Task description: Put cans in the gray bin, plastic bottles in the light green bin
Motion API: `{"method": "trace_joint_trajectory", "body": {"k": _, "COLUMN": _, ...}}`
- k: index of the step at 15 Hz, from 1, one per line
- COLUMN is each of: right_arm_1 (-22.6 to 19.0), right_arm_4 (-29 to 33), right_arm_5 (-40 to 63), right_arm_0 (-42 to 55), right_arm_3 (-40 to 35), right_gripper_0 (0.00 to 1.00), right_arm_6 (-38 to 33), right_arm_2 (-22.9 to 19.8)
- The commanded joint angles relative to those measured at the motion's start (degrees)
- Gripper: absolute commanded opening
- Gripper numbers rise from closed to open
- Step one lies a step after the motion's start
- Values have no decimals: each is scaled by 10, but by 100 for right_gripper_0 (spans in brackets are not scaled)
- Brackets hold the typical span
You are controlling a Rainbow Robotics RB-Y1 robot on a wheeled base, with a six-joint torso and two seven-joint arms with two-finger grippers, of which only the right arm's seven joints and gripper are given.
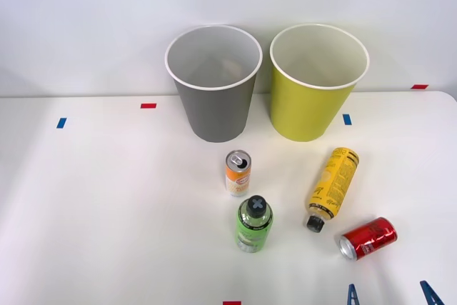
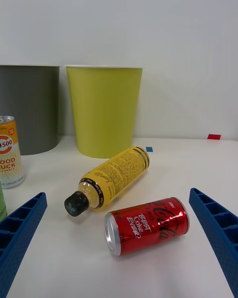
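Observation:
The gray bin (image 1: 214, 116) (image 2: 27, 109) and the light green bin (image 1: 307, 113) (image 2: 104, 111) stand side by side at the back of the table. An orange and white can (image 1: 238, 173) (image 2: 9, 151) stands upright before the gray bin. Just nearer than it stands a green bottle (image 1: 254, 225). A yellow bottle (image 1: 333, 187) (image 2: 113, 177) lies on its side, cap toward me. The red can (image 1: 368, 238) (image 2: 147, 225) lies on its side just beyond my right gripper (image 1: 391, 295) (image 2: 118, 201), which is open, low over the table and holds nothing.
Small red tape marks (image 1: 148, 106) and blue tape marks (image 1: 61, 123) dot the white table (image 1: 107, 212). A pale wall rises right behind the bins. The table's left half lies wide and bare.

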Motion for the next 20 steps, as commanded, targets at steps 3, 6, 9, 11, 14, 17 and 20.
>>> {"method": "trace_joint_trajectory", "body": {"k": 3, "right_arm_1": 0, "right_arm_4": 0, "right_arm_5": 0, "right_arm_0": 0, "right_arm_3": 0, "right_gripper_0": 100, "right_arm_6": 0, "right_arm_2": 0}}
{"method": "trace_joint_trajectory", "body": {"k": 6, "right_arm_1": 0, "right_arm_4": 0, "right_arm_5": 0, "right_arm_0": 0, "right_arm_3": 0, "right_gripper_0": 100, "right_arm_6": 0, "right_arm_2": 0}}
{"method": "trace_joint_trajectory", "body": {"k": 9, "right_arm_1": 0, "right_arm_4": 0, "right_arm_5": 0, "right_arm_0": 0, "right_arm_3": 0, "right_gripper_0": 100, "right_arm_6": 0, "right_arm_2": 0}}
{"method": "trace_joint_trajectory", "body": {"k": 11, "right_arm_1": 0, "right_arm_4": 0, "right_arm_5": 0, "right_arm_0": 0, "right_arm_3": 0, "right_gripper_0": 100, "right_arm_6": 0, "right_arm_2": 0}}
{"method": "trace_joint_trajectory", "body": {"k": 14, "right_arm_1": 0, "right_arm_4": 0, "right_arm_5": 0, "right_arm_0": 0, "right_arm_3": 0, "right_gripper_0": 100, "right_arm_6": 0, "right_arm_2": 0}}
{"method": "trace_joint_trajectory", "body": {"k": 17, "right_arm_1": 0, "right_arm_4": 0, "right_arm_5": 0, "right_arm_0": 0, "right_arm_3": 0, "right_gripper_0": 100, "right_arm_6": 0, "right_arm_2": 0}}
{"method": "trace_joint_trajectory", "body": {"k": 20, "right_arm_1": 0, "right_arm_4": 0, "right_arm_5": 0, "right_arm_0": 0, "right_arm_3": 0, "right_gripper_0": 100, "right_arm_6": 0, "right_arm_2": 0}}
